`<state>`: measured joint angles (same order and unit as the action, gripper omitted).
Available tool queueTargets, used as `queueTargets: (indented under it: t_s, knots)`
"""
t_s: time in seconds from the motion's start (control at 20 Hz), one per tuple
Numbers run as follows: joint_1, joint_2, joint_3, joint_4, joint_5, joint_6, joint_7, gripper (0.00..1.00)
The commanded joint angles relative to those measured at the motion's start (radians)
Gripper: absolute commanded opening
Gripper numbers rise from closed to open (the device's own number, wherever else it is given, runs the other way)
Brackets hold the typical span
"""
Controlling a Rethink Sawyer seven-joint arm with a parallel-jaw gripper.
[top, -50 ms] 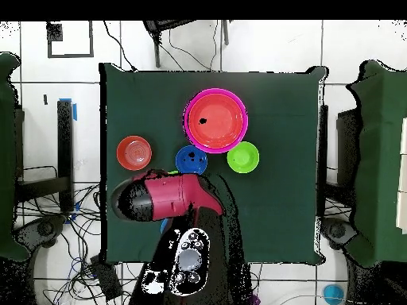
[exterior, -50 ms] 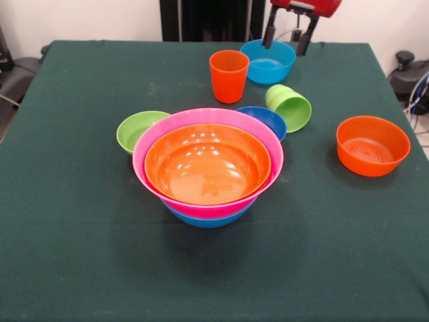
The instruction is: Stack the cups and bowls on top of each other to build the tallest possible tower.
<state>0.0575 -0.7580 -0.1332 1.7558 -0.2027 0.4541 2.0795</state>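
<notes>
Gripper hovers over the green cup, jaws spread and empty.
Best to descend onto one rim wall, then carry it to the tower mid-counter.

Cups and small bowls crowd behind the tower.

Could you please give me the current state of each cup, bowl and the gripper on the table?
tower: orange bowl in pink in blue, upright.
orange cup: upright, empty.
green cup: lying on its side.
light blue bowl: upright.
small orange bowl: upright, empty.
green bowl: upright, touching the tower.
dark blue bowl: upright.
gripper: open, empty.
</notes>
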Motion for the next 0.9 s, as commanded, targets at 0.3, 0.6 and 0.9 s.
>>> queueTargets:
  t_s: [0.3,0.6,0.9]
  knots:
    - [-0.076,0.044,0.097,-0.056,-0.007,-0.024,0.032,1.00]
    - [-0.013,0.144,-0.051,-0.154,0.019,0.079,0.185,1.00]
    - [0.002,0.207,-0.112,-0.209,0.073,0.088,0.228,1.00]
